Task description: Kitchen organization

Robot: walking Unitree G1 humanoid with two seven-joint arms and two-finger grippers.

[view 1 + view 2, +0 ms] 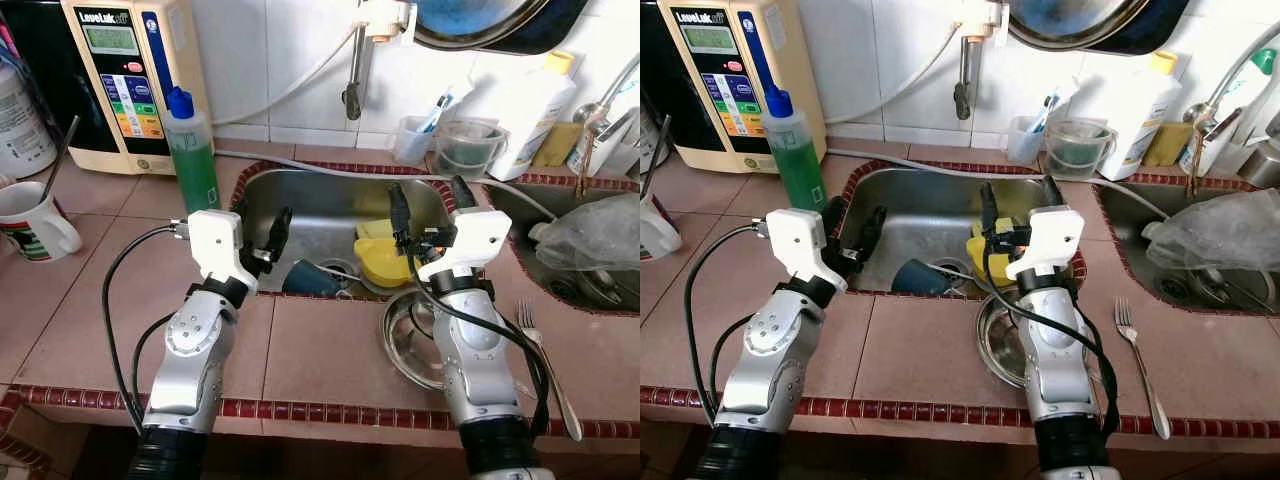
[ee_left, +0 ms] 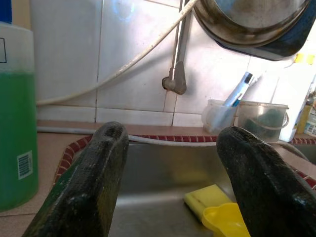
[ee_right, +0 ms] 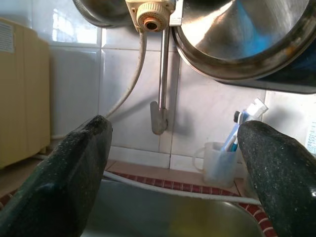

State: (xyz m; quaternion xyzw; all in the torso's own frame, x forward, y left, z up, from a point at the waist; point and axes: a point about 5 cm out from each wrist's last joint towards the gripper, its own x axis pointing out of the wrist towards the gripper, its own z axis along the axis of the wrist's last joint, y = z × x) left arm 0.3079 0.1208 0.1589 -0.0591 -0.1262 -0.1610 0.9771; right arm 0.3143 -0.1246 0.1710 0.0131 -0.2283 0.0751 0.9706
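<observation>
Half the round steel bowl (image 1: 405, 345) hides under the right gripper (image 1: 430, 200) — both it and the left gripper (image 1: 272, 232) gape empty over the steel sink (image 1: 320, 205), yellow sponge (image 1: 375, 230) at twelve o'clock.

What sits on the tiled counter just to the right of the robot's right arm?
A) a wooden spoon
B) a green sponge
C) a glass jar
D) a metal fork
D: a silver metal fork lies flat on the reddish tiled counter, beside the right arm and to the right of the round steel bowl.

Yellow scoop (image 1: 385, 264) and dark blue cup (image 1: 305, 278) in steel sink (image 1: 310, 200).
</observation>
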